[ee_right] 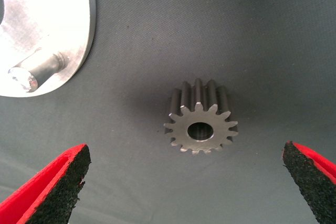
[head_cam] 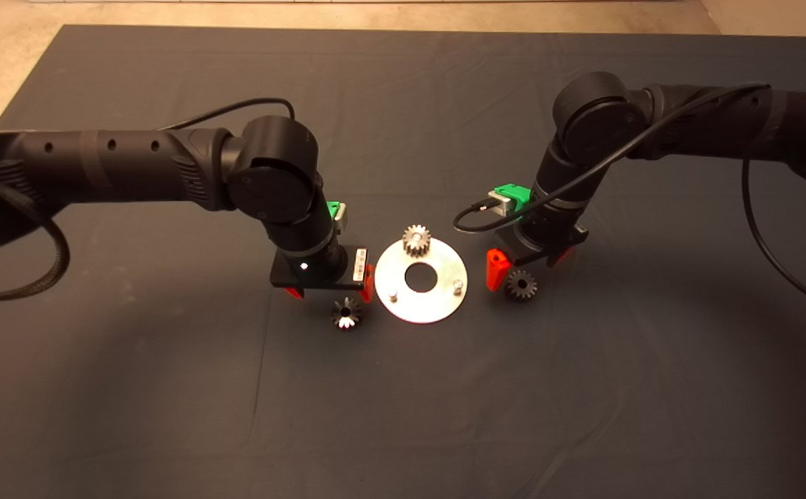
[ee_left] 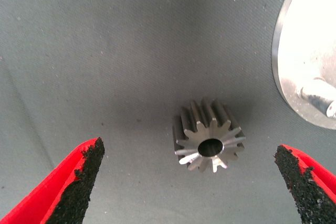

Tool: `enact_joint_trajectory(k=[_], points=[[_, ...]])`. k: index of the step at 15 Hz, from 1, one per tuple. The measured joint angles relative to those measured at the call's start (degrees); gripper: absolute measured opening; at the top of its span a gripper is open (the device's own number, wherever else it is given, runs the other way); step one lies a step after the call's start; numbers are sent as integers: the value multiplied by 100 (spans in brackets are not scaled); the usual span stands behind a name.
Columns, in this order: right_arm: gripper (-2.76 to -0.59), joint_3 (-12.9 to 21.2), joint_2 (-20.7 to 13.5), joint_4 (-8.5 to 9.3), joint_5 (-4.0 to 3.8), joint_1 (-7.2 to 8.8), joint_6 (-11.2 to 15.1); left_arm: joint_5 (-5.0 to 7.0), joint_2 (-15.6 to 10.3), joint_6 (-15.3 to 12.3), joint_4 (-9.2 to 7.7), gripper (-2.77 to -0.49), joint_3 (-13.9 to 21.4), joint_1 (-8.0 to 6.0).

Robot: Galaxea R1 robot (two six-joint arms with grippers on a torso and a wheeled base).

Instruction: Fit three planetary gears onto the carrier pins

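Observation:
A shiny carrier disc (head_cam: 437, 305) lies mid-mat with one planetary gear (head_cam: 416, 240) seated on its far pin. Two carrier pins stand bare, one near left (head_cam: 392, 296) and one at right (head_cam: 457, 284). A second gear (head_cam: 346, 313) lies flat on the mat left of the disc, and my left gripper (head_cam: 331, 291) hovers open just behind it. In the left wrist view this gear (ee_left: 210, 142) sits between the spread fingers (ee_left: 79, 182). A third gear (head_cam: 520, 285) lies right of the disc, with my right gripper (head_cam: 529, 267) open over it. The right wrist view shows that gear (ee_right: 201, 124) centred ahead of the pads (ee_right: 58, 187).
The dark mat (head_cam: 403, 416) spreads wide around the disc. Black cables loop off both arms, one near the right wrist (head_cam: 472, 215). Bare floor (head_cam: 1, 62) shows past the mat's far left corner.

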Motion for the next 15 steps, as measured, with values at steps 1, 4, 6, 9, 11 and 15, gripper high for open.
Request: enact_joint_trajectory(k=[1, 4, 6, 9, 11, 15], points=[[-63, 0, 0, -44, 0, -11, 0, 0, 0, 0, 0, -93, -2, 0], [-63, 0, 0, -156, -2, -142, -6, -2, -1, 46, 6, -93, -16, 56], [-63, 0, 0, -210, 2, -190, -9, 5, 0, 46, 6, -93, -18, 83], [-63, 0, -2, -282, 0, -222, -17, -2, 2, 48, 11, -93, -18, 83], [-63, 0, -2, -300, 1, -223, -23, -5, 2, 46, 12, -93, -18, 115], [-63, -12, -2, -319, 1, -247, -24, -11, 2, 46, 15, -93, -18, 190]])
